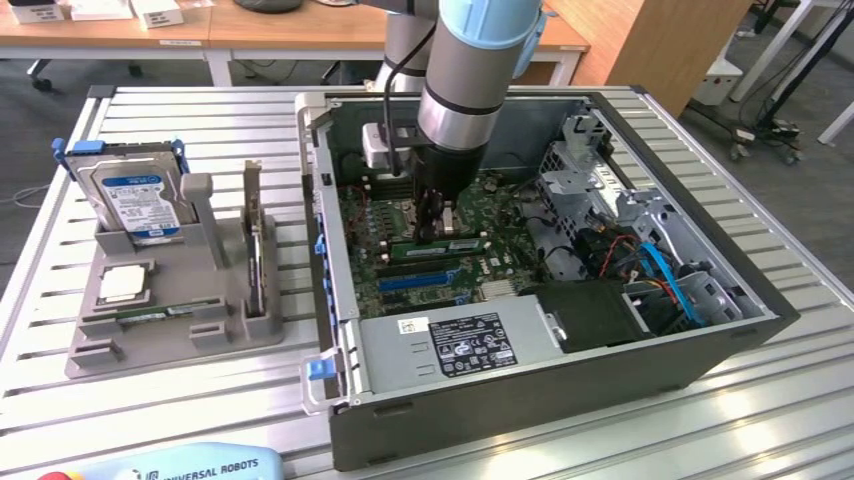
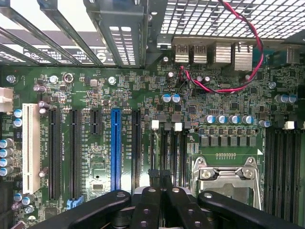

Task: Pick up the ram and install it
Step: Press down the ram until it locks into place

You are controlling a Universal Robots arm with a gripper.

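Observation:
A ram, a thin green stick, lies flat in the front slot of the grey holder on the exterior view's left. My gripper is far from it, down inside the open computer case over the motherboard. Its black fingers are shut, with nothing showing between them. My gripper's tips hang over the memory slots beside the processor socket. Another green stick with a white label stands on the board at the fingertips. Whether they touch it I cannot tell.
The holder also carries an upright silver hard drive with a blue label and a small square processor chip. Inside the case are a blue expansion slot, red cables, a drive cage and a power supply.

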